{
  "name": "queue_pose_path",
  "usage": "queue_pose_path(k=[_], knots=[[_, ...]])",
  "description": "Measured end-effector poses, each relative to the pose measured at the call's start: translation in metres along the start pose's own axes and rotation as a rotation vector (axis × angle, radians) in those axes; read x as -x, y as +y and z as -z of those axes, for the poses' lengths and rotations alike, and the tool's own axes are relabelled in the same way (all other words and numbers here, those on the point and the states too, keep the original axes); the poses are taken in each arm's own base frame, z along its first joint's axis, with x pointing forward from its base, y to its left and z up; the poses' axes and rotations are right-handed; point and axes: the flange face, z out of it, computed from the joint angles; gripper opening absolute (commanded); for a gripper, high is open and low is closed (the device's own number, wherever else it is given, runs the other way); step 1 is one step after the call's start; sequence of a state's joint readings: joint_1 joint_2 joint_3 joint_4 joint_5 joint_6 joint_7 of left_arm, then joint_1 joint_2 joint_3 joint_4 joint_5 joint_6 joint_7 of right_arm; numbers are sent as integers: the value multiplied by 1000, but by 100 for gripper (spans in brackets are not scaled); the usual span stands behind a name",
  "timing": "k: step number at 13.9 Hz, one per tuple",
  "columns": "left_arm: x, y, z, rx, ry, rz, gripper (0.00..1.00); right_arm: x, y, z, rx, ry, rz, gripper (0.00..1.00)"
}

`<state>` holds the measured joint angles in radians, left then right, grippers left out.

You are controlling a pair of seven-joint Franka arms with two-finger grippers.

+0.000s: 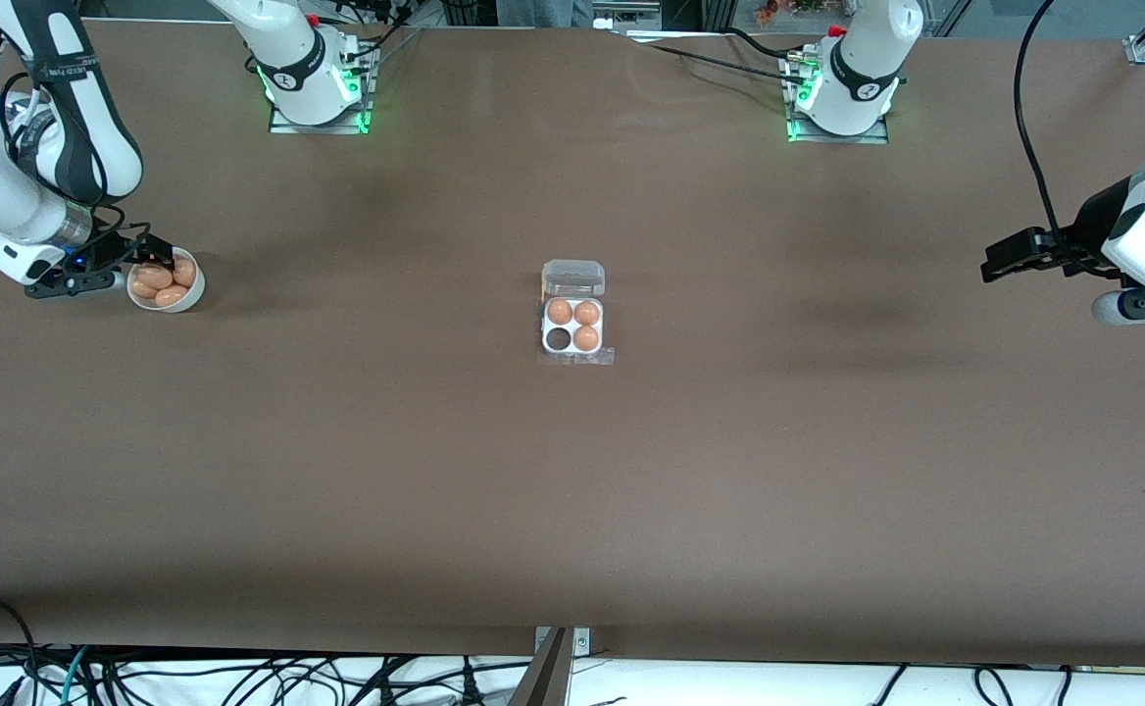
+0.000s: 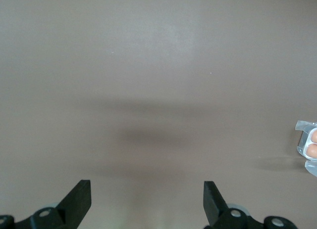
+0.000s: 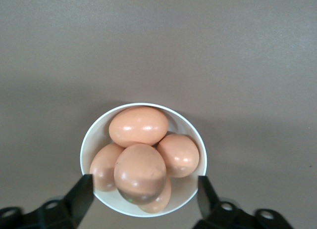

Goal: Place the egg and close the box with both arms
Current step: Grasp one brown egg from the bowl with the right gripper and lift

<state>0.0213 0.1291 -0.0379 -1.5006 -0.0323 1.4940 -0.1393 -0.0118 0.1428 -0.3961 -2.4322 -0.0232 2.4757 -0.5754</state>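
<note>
your right gripper [image 3: 143, 197] has its jaws spread on both sides of the top egg [image 3: 140, 173] in the white bowl [image 1: 187, 294], not clenched. your left gripper [image 2: 147, 202] waits released over bare table. the box [image 1: 573, 314] sits mid-table, lid open, one cell empty.

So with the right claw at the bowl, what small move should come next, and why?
Probably lower the right claw and close on the top egg in the bowl: its fingers straddle that egg without gripping it, and the box has one empty cell. The left claw waits, open over bare table.
</note>
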Motion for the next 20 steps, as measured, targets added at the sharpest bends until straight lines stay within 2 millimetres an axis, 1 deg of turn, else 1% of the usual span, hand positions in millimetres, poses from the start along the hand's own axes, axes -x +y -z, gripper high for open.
queue_pose_path(k=[1,3,8,9,10,13,16,18,20], knots=[[0,0,0,0,0,0,100,0,0,-1,0,-2,0,73],[0,0,0,0,0,0,100,0,0,-2,-4,-2,-5,70],[0,0,0,0,0,-1,100,-1,-2,-4,-21,4,-26,55],[0,0,0,0,-1,-1,100,-1,-2,-4,-22,4,-26,54],[0,0,0,0,0,-1,100,-1,-2,-4,-21,5,-27,49],[0,0,0,0,0,-1,100,-1,-2,-4,-21,6,-27,39],[0,0,0,0,0,-1,100,-1,-1,-4,-24,8,-33,39],[0,0,0,0,0,-1,100,-1,-1,-4,-26,10,-36,36],[0,0,0,0,0,-1,100,-1,-1,-4,-27,11,-37,35]])
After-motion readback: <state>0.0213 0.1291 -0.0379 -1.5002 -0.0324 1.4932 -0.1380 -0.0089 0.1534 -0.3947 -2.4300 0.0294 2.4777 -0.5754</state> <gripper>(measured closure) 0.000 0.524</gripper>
